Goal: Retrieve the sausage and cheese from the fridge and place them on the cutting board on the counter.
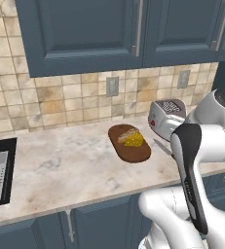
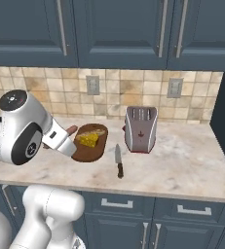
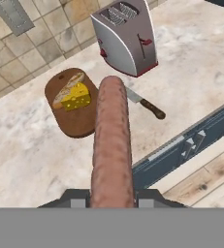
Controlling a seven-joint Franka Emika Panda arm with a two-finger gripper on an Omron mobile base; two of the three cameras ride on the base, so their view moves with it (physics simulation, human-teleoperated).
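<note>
Already the jaws are clamped on the sausage, which sticks straight out from between them, its long axis running along the line of the hand and its free end aimed toward the back of the desk. Seen from the hand, that free end lies just to one side of the board, over bare desk between the board and the knife, so the board sits slightly off the sausage's line rather than squarely under it. The hand itself looks to hang above the front edge of the desk, with the cabinet fronts below it.

On the board the cheese already rests, toward the far end, touching a tan bread-like piece that lies against it. The near end of the board is bare wood, and that is the patch closest to the jaws. The board's long axis runs from front to back, roughly parallel to the sausage.

Further out, the toaster stands near the back edge, just beyond the knife. From the right base view the arm covers the near left rim of the board. My reading: a short shift sideways toward the board, then down, should land the sausage on the bare near end.
</note>
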